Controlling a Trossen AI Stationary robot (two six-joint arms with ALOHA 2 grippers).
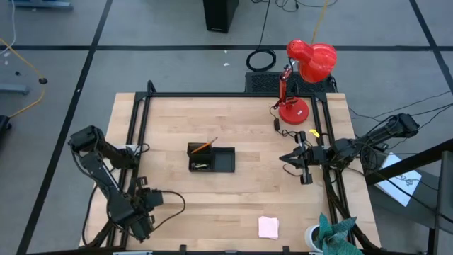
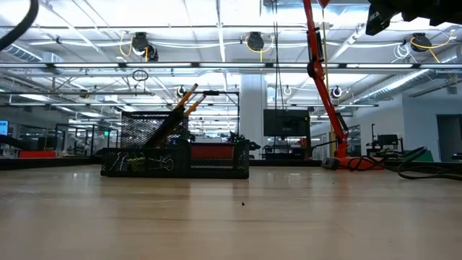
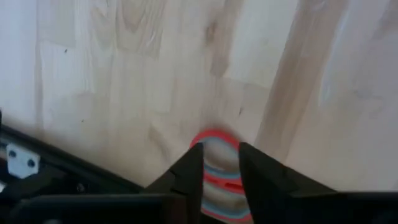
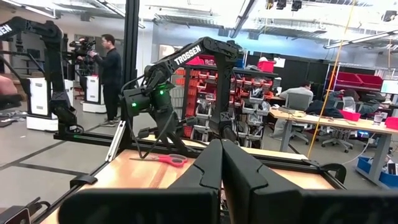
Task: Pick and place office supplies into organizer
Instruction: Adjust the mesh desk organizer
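Observation:
The black organizer (image 1: 211, 159) stands at the table's middle, with the orange pencil (image 1: 204, 145) leaning out of its taller compartment; it also shows in the low view (image 2: 177, 157). My left gripper (image 3: 221, 177) is at the table's near left, pointing down, partly open above the red-handled scissors (image 4: 163, 159). In the high view my left arm (image 1: 134, 205) hides the scissors. My right gripper (image 1: 289, 157) is shut and empty, level above the table's right side. The pale pink note pad (image 1: 268, 227) lies flat near the front edge. My left gripper has a red handle loop (image 3: 214, 138) of the scissors below its two fingers, which come from above, pointing down. In the right wrist view the scissors lie level at table height, blades toward the near edge. They are not lifted.
The red desk lamp (image 1: 306, 67) stands at the table's far right corner, with its cable beside it. A black frame rail (image 3: 37, 168) runs close to my left gripper along the table's left edge. Green cloth and a cup (image 1: 327, 234) sit at the near right corner. People stand in the room beyond.

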